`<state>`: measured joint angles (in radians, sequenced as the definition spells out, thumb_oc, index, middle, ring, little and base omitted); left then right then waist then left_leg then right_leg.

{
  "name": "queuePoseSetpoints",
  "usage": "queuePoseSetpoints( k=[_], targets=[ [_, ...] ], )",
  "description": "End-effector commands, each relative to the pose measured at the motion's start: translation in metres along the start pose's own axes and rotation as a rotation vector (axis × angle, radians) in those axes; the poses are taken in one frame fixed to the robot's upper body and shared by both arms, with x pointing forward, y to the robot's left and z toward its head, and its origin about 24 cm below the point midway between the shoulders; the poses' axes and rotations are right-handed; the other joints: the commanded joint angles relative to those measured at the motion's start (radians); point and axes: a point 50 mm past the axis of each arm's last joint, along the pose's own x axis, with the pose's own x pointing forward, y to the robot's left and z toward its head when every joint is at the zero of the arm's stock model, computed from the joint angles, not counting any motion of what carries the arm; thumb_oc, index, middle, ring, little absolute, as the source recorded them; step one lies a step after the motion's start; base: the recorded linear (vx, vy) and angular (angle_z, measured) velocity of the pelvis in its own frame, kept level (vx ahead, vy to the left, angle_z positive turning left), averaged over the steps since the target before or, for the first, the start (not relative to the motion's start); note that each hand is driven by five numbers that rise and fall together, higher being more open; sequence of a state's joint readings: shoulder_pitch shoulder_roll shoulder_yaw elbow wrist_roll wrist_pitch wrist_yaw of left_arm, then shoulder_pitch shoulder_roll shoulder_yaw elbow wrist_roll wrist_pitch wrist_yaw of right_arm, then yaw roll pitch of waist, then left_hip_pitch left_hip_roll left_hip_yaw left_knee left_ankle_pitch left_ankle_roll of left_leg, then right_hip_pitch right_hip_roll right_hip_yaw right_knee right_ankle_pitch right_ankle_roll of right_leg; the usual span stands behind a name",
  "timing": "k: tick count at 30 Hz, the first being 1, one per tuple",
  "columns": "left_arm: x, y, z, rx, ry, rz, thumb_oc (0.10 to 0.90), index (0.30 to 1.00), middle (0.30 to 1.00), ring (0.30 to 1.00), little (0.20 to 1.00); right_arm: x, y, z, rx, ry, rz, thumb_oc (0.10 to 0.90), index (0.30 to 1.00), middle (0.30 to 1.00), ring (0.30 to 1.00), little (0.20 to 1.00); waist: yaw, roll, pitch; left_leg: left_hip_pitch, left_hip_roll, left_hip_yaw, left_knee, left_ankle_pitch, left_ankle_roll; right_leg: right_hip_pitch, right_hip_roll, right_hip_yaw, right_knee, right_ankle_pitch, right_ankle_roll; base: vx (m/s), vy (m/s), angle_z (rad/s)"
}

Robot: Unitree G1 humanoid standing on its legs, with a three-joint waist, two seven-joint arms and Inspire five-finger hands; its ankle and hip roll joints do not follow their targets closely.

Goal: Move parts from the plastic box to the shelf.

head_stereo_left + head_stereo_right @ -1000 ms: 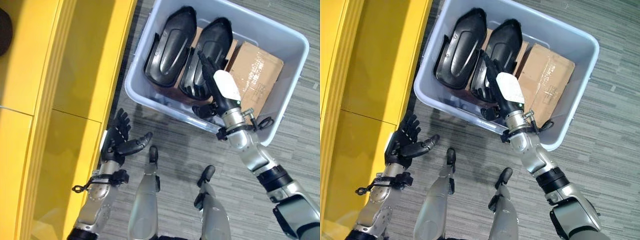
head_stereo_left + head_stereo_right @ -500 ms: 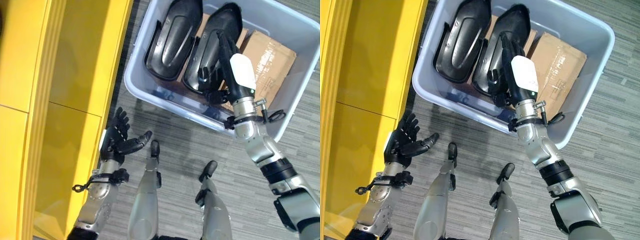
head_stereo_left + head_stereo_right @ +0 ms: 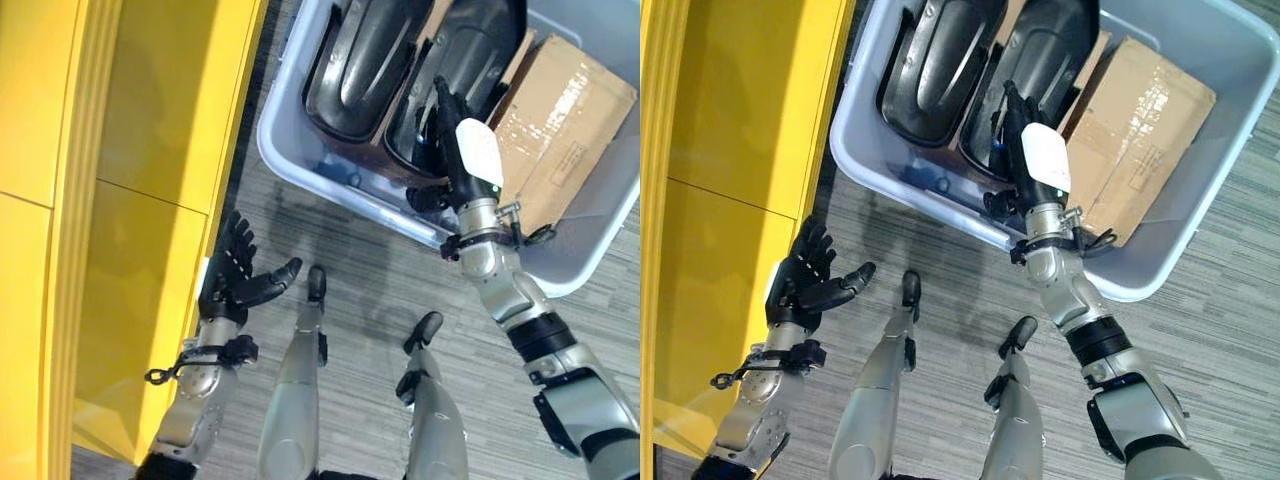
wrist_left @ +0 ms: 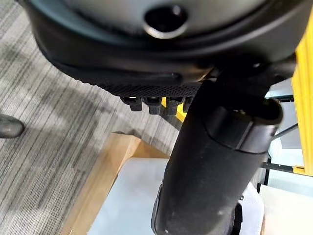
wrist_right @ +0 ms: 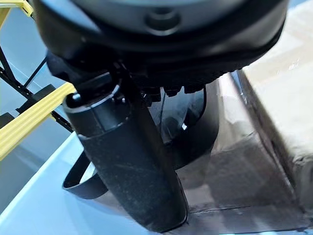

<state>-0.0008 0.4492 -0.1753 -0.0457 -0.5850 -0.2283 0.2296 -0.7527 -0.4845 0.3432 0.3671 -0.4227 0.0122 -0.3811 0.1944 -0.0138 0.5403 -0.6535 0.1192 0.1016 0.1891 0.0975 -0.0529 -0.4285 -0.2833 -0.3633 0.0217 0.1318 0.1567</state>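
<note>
A pale blue plastic box [image 3: 283, 160] stands on the floor beside the yellow shelf [image 3: 130, 200]. In it lie two black moulded parts side by side, the left part [image 3: 360, 60] and the right part [image 3: 485, 45], with a cardboard box [image 3: 560, 120] beside them. My right hand [image 3: 470, 150], with its white cover, reaches over the box's near wall. Its fingers are straight and hover above the near end of the right part [image 5: 195, 122], curled round nothing. My left hand [image 3: 235, 282] hovers open and holds nothing, low beside the shelf front.
The shelf's yellow face runs down the left side, close to the box's left wall. Grey striped carpet [image 3: 380, 290] lies between the box and me. The cardboard box [image 5: 279, 93] fills the box's right part, against the right black part.
The whole view has shifted, so the box sits higher in it. My right hand has stayed over the right black part with straight fingers. The left hand has kept its pose.
</note>
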Motion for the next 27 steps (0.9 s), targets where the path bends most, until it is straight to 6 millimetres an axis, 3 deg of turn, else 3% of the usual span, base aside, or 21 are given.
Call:
queuePoseSetpoints(
  k=[1, 12, 20, 21, 22, 24, 25, 27],
  targets=[
    [-0.003, -0.012, 0.035, -0.031, -0.188, -0.071, 0.9, 1.0, 1.0, 1.0, 1.0, 0.022, -0.037, 0.039, 0.039, -0.188, -0.187, 0.9, 1.0, 1.0, 1.0, 1.0, -0.009, 0.025, -0.02, -0.065, 0.046, -0.02, 0.077, -0.02, -0.052, 0.067, -0.093, -0.02, 0.105, -0.048, 0.06, 0.0, 0.0, 0.0],
    [-0.002, -0.014, 0.035, -0.039, -0.19, -0.064, 0.9, 1.0, 1.0, 1.0, 1.0, 0.028, -0.033, 0.037, 0.059, -0.147, -0.204, 0.9, 1.0, 1.0, 1.0, 1.0, -0.008, 0.032, -0.02, -0.114, 0.035, -0.022, 0.104, -0.031, -0.045, 0.031, -0.101, -0.022, 0.121, -0.045, 0.06, 0.0, 0.003, 0.01],
    [0.001, -0.019, 0.034, -0.05, -0.191, -0.074, 0.9, 1.0, 1.0, 1.0, 1.0, 0.03, -0.006, 0.019, 0.046, -0.027, -0.117, 0.9, 1.0, 1.0, 1.0, 1.0, -0.003, 0.046, -0.02, -0.148, 0.027, -0.028, 0.12, -0.039, -0.04, 0.003, -0.103, -0.021, 0.138, -0.048, 0.058, 0.0, 0.012, 0.02],
    [0.001, -0.019, 0.034, -0.05, -0.191, -0.074, 0.9, 1.0, 1.0, 1.0, 1.0, 0.029, 0.0, 0.013, 0.039, 0.004, -0.093, 0.875, 0.964, 0.964, 0.964, 0.964, -0.002, 0.048, -0.02, -0.151, 0.025, -0.028, 0.12, -0.039, -0.039, 0.001, -0.103, -0.021, 0.139, -0.048, 0.057, 0.0, 0.021, 0.04],
    [0.002, -0.019, 0.034, -0.052, -0.192, -0.073, 0.9, 1.0, 1.0, 1.0, 1.0, 0.028, 0.005, 0.007, 0.04, 0.037, -0.074, 0.712, 0.736, 0.736, 0.736, 0.736, 0.0, 0.05, -0.02, -0.153, 0.024, -0.029, 0.119, -0.039, -0.039, -0.001, -0.102, -0.021, 0.14, -0.05, 0.057, 0.0, 0.016, 0.04],
    [0.002, -0.02, 0.034, -0.053, -0.192, -0.078, 0.9, 1.0, 1.0, 1.0, 1.0, 0.024, 0.015, -0.007, 0.018, 0.1, -0.023, 0.527, 0.478, 0.478, 0.478, 0.478, 0.002, 0.053, -0.02, -0.158, 0.024, -0.03, 0.121, -0.039, -0.039, -0.006, -0.101, -0.022, 0.142, -0.052, 0.057, 0.03, 0.002, 0.06],
    [0.002, -0.022, 0.031, -0.057, -0.179, -0.078, 0.9, 1.0, 1.0, 1.0, 1.0, 0.012, 0.032, -0.03, -0.001, 0.217, 0.057, 0.4, 0.3, 0.3, 0.3, 0.3, 0.008, 0.058, -0.02, -0.142, 0.025, -0.038, 0.13, -0.07, -0.049, 0.007, -0.097, -0.015, 0.152, -0.075, 0.064, 0.0, 0.011, 0.06],
    [0.003, -0.022, 0.032, -0.058, -0.185, -0.081, 0.9, 1.0, 1.0, 1.0, 1.0, 0.012, 0.032, -0.035, -0.001, 0.24, 0.062, 0.4, 0.3, 0.3, 0.3, 0.3, 0.008, 0.06, -0.02, -0.163, 0.024, -0.031, 0.128, -0.043, -0.037, -0.012, -0.098, -0.024, 0.148, -0.055, 0.055, 0.0, 0.008, 0.05]
  ],
)
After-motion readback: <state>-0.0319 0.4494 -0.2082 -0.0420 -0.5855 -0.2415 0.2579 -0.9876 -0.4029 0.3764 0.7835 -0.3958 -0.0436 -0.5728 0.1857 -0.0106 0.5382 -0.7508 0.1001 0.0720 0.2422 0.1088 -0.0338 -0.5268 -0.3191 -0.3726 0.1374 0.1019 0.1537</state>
